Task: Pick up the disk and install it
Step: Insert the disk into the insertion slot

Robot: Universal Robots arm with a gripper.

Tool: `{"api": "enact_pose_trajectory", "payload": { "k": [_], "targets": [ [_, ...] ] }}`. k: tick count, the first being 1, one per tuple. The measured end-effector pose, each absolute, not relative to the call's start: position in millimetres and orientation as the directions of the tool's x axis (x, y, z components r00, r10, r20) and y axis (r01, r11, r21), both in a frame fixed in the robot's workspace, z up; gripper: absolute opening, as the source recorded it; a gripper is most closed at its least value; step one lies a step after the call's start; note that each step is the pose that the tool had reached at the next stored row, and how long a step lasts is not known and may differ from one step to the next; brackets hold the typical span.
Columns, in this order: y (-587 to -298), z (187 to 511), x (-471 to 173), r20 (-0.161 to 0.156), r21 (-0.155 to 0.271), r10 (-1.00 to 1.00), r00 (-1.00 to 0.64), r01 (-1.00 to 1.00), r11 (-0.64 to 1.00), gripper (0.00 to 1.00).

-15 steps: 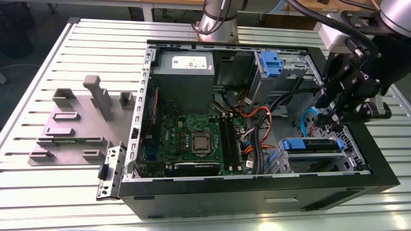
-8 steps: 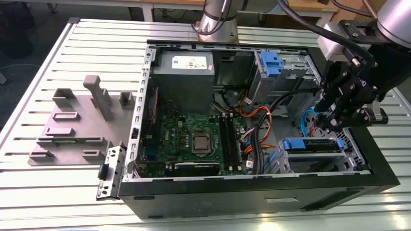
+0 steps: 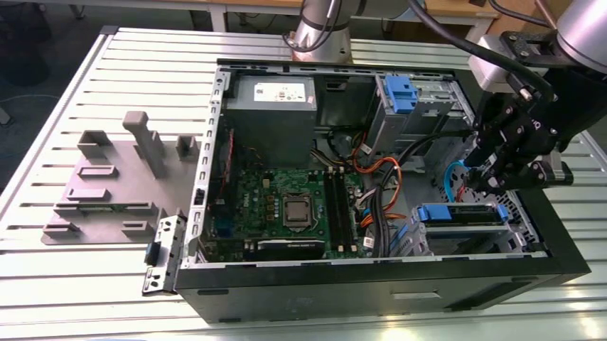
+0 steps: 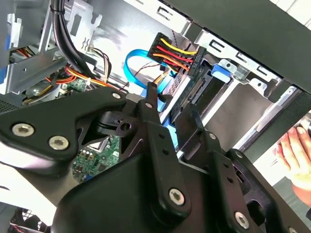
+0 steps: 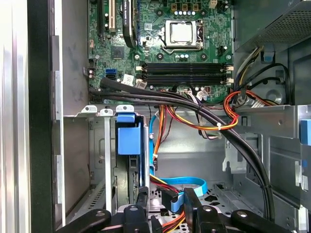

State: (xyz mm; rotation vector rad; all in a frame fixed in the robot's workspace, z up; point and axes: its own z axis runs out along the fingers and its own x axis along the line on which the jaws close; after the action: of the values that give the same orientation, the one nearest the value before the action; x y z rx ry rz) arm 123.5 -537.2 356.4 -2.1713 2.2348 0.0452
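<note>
Hovering 1 end effector (image 5: pixel 166 206), 1 disk (image 5: pixel 129 141) in drive bay (image 5: pixel 104 160)

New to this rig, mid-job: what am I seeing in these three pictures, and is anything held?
One robot arm works over an open computer case on a slatted table. The exterior view looks down on the whole scene; both wrist views ride on the arm and look into the case. The black end effector hangs over the drive bay, where the disk, in its blue carrier, sits. Whether it grips anything I cannot tell. A grey fixture plate lies on the table beside the case.
</note>
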Motion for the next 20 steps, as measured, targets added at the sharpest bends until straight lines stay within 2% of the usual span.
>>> {"api": "enact_pose_trajectory", "payload": {
  "k": [6,10,20],
  "targets": [
    [-537.2,356.3,123.4,-0.038,0.003,-0.999,-0.029,-1.0,0.029,0.41],
    [-537.3,356.3,123.4,-0.038,0.003,-0.999,-0.029,-1.0,0.029,0.17],
    [-538.4,356.2,123.4,-0.038,0.003,-0.999,-0.029,-1.0,0.029,0.16]
  ]
}}
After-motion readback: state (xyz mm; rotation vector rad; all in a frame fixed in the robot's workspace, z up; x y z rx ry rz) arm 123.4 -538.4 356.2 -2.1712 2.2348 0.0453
